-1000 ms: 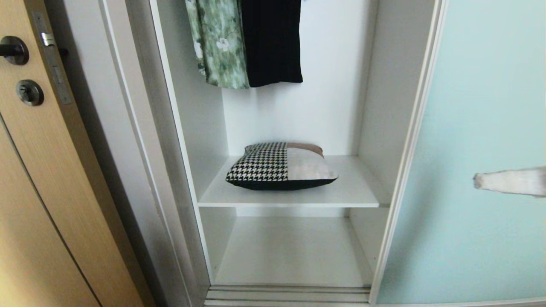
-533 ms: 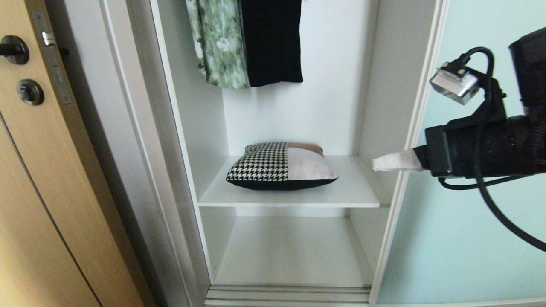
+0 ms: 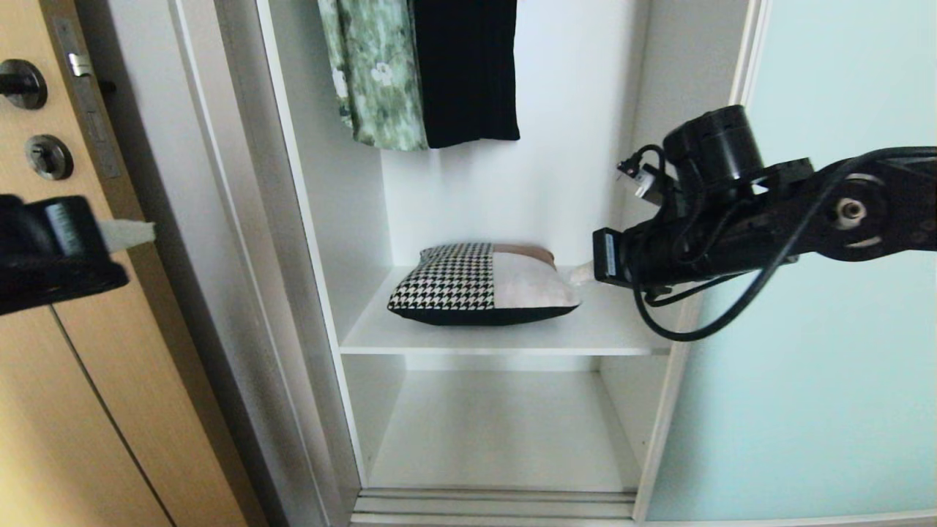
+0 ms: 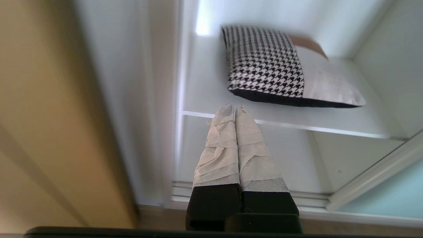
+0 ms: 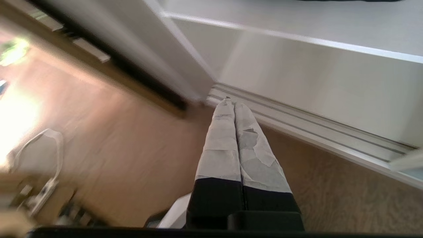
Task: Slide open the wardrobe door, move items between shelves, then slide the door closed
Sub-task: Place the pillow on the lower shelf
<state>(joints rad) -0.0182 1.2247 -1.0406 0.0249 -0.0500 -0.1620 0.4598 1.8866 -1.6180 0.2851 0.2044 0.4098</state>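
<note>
Reaching for the cushion (image 3: 483, 284) on the upper shelf (image 3: 615, 333), door (image 3: 827, 366) slid aside to our right.

We judged the cushion light, soft and compressible, its cover unlikely to slip; a pinch on the corner or side edge nearest the right gripper (image 3: 582, 273) should serve, as a grasp across its middle would exceed the jaws. We found the right gripper just beside that corner, fingers pressed together and empty. The left gripper (image 3: 139, 232) hung outside the wardrobe, likewise closed on nothing.

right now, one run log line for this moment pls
door: sliding wardrobe door open | item: cushion on upper shelf | right claw shut, beside cushion | left claw shut, outside wardrobe
</note>
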